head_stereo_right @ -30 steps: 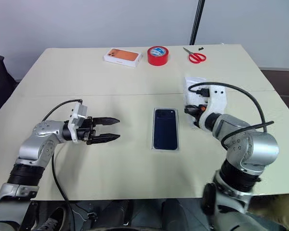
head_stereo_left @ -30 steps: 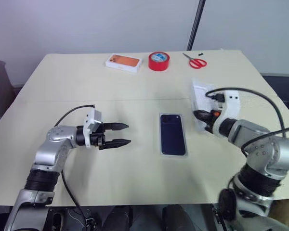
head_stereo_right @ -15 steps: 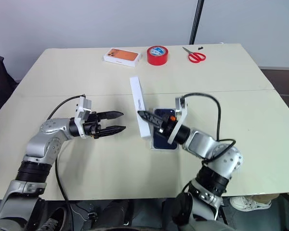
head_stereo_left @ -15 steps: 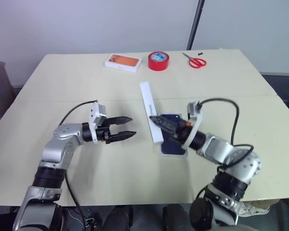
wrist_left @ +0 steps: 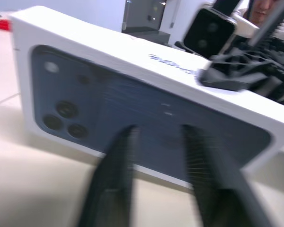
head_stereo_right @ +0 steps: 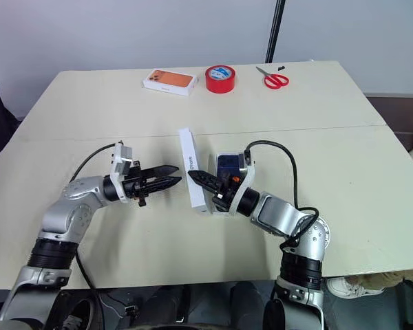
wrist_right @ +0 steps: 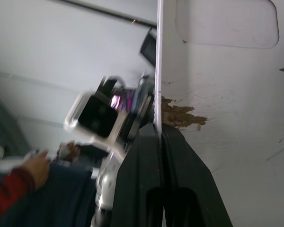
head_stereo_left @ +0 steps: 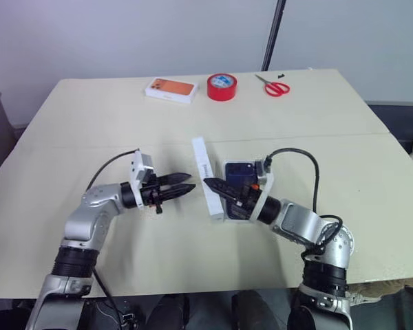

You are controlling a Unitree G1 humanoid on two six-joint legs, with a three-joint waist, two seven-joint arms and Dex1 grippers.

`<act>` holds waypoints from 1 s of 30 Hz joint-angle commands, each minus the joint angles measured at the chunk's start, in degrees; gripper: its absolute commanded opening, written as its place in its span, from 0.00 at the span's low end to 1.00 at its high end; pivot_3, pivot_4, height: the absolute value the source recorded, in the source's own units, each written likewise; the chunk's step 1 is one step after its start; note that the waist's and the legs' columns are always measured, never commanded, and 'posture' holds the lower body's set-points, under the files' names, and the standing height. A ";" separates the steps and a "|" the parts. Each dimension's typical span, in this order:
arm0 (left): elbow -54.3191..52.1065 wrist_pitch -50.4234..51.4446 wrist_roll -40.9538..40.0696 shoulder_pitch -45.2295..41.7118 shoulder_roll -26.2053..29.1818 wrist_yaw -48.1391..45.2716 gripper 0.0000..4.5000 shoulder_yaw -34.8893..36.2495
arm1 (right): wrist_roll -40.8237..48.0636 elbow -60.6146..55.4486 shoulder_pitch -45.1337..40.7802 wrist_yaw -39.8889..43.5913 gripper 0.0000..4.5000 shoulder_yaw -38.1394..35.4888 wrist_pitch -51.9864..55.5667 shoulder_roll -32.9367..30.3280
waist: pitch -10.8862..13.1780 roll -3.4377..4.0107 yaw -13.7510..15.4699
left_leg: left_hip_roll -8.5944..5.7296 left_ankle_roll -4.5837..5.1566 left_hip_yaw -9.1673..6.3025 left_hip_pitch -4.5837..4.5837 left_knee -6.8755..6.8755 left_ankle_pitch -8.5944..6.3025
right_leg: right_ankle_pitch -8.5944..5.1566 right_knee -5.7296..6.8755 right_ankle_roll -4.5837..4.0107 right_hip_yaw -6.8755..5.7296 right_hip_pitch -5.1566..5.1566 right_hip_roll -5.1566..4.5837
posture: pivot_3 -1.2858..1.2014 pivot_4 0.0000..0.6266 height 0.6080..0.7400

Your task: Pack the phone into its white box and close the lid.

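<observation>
One lid (head_stereo_right: 193,175) stands on edge mid-table, its wall pinched in my right gripper (head_stereo_right: 205,180); my left gripper (head_stereo_left: 182,187) hovers nearly shut, empty. One phone (head_stereo_left: 235,187) lies behind in its white box (head_stereo_left: 224,206) (lettering unreadable). One orange-topped box (head_stereo_left: 170,89), one red tape roll (head_stereo_left: 221,86), one pair of scissors (head_stereo_left: 275,86).

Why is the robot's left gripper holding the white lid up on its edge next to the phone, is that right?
Not quite. The right gripper holds the lid up on its edge beside the phone; the left gripper only points at it. The right eye view shows this.
</observation>
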 commanded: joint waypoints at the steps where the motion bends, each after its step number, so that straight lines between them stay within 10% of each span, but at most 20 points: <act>1: -1.22 -0.24 0.82 0.02 -1.23 2.22 0.01 -0.76 | 2.73 -0.50 -0.47 -0.51 0.00 2.42 -4.32 -1.88 | 0.00 0.00 0.00 | 0.00 0.00 0.00 0.00 0.00 0.00 | 0.00 0.00 0.00 0.00 0.00 0.00 | 0.52 0.24 1.00; 6: 0.85 -1.04 2.57 -0.19 -5.21 4.85 0.00 -3.12 | 2.85 -0.12 1.06 0.45 0.20 4.31 -7.42 -5.76 | 0.00 0.00 0.07 | 0.00 0.05 0.01 0.00 0.01 -0.03 | 0.00 -0.02 0.00 0.00 0.02 0.00 | 0.52 0.24 1.00; 13: 2.91 -2.49 4.69 -2.70 -11.95 8.29 0.00 -5.80 | 0.10 -4.53 0.42 3.31 0.99 1.67 -11.98 -14.98 | 0.01 -0.01 0.22 | 0.00 0.08 0.02 0.00 0.02 -0.04 | 0.00 -0.06 0.01 -0.01 0.06 0.02 | 0.52 0.24 1.00; 19: 3.05 -2.73 5.12 -4.06 -15.45 9.97 0.00 -6.79 | -8.86 -5.95 1.98 14.16 0.99 -3.88 -14.27 -30.65 | 0.01 -0.02 1.37 | -0.05 0.27 0.09 0.00 0.08 -0.15 | -0.03 -0.30 0.05 -0.04 0.22 0.02 | 0.52 0.24 1.00; 23: 2.47 -0.44 4.35 -3.64 -13.74 9.26 0.00 -6.49 | -30.62 -9.72 5.54 23.80 0.99 4.98 -19.62 -39.23 | 0.01 -0.02 1.26 | -0.04 0.29 0.16 0.04 0.06 -0.16 | -0.03 -0.34 0.05 -0.01 0.23 0.13 | 0.52 0.24 1.00; 30: 6.20 3.82 5.82 -5.74 -8.49 11.32 0.00 -4.20 | -59.88 -12.17 9.25 34.40 0.25 21.07 -33.41 -45.24 | 0.03 -0.06 1.51 | -0.07 0.20 0.14 0.04 0.10 -0.11 | -0.03 -0.38 0.06 0.00 0.23 0.14 | 0.52 0.24 1.00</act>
